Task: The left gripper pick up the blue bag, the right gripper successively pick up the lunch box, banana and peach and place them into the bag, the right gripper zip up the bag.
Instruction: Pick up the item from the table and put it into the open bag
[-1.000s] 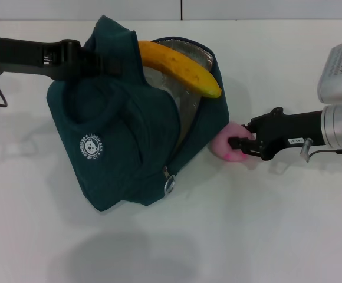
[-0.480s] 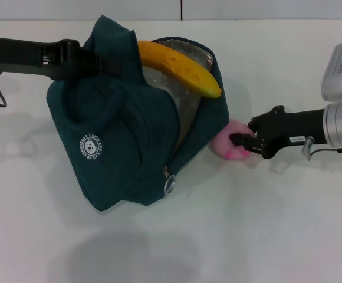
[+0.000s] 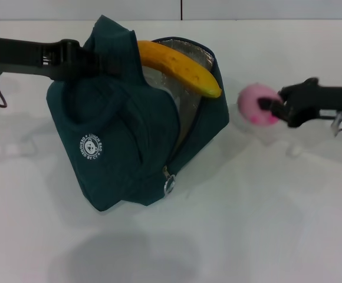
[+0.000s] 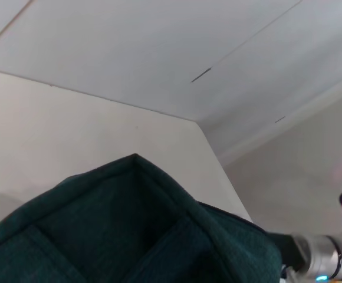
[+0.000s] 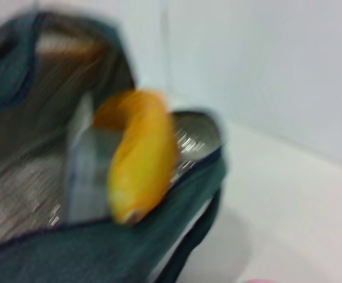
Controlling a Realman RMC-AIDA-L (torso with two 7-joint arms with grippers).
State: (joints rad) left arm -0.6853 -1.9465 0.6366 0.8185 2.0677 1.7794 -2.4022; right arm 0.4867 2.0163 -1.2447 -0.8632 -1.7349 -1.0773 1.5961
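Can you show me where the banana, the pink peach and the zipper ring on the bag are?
banana (image 3: 180, 68): head view, middle of its yellow curve, lying across the bag's open top.
peach (image 3: 255, 104): head view, its pink front, held by the right tool.
zipper ring (image 3: 170, 186): head view, silver loop at the bag's lower edge.

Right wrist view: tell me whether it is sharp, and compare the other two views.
Right wrist view: smeared with motion blur, the banana and the bag rim soft-edged. Head view: mostly crisp, soft shadows beneath the bag; the peach in the right gripper slightly blurred. Left wrist view: clear on the fabric.
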